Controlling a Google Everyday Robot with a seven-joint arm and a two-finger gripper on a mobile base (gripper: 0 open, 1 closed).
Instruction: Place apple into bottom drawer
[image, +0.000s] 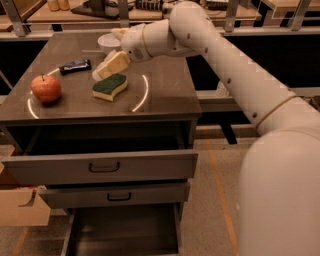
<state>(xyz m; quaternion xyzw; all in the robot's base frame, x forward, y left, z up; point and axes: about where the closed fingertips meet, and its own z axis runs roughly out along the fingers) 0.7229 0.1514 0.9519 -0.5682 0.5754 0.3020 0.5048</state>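
Nothing done yet: apple (46, 88) sits on table (165, 95), 9 o'clock of sponge (109, 86); gripper (103, 72) at sponge's 12, carrying nothing, fully open; bottom drawer (122, 235) open

The round red-orange apple (46, 88) rests on the countertop at its nine o'clock side. The lowest grey metal drawer (122, 234) stands pulled open at six o'clock, its dark floor bare. The gripper (111, 66) hovers at the apple's two o'clock, apart from it.
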